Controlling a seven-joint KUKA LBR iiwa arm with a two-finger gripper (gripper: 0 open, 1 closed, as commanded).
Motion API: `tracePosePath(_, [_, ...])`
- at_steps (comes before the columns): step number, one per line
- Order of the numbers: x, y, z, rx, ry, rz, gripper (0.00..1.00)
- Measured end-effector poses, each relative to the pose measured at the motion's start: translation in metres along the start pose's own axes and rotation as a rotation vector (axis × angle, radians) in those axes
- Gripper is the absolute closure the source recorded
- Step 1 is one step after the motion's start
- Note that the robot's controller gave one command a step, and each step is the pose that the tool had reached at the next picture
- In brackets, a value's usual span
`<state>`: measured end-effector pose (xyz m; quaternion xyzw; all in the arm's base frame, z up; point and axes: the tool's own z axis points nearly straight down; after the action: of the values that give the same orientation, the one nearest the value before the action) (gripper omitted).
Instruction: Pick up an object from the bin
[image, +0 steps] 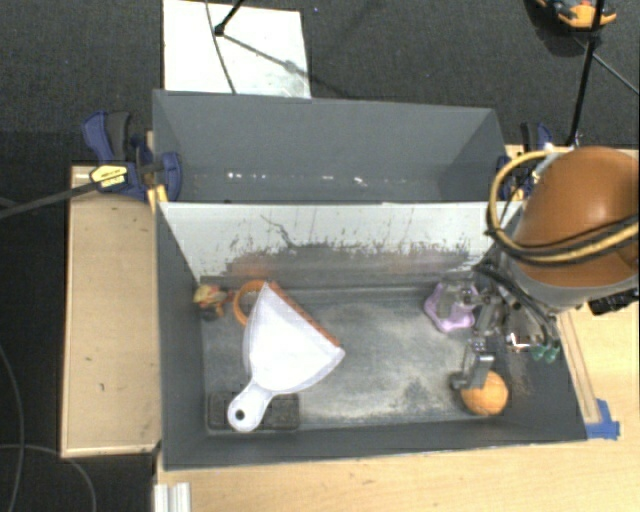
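— Grey metal bin before us. What do we count in it?
— One white scoop, one dark block, one orange ring, one purple lump, one orange ball.
— And our claw?
— It is just over the ball at front right, with the lump behind. Apart or together, we cannot tell.

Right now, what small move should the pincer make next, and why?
Probably shift the pincer slightly toward the round orange thing in the front right corner of the bin: its tip sits at that thing's edge, not centred over it. The purple thing lies apart, farther back.
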<state>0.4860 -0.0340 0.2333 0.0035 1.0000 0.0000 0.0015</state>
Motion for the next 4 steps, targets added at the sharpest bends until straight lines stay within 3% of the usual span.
tracePosePath(1, [-0.006,-0.037,0.064,0.001,-0.006,-0.039,0.0])
tracePosePath(2, [-0.002,-0.095,0.072,0.002,-0.001,0.046,0.0])
tracePosePath(3, [-0.017,-0.112,0.108,0.0,0.0,-0.06,0.0])
tracePosePath(4, [0.004,-0.112,0.157,0.002,-0.006,-0.268,0.0])
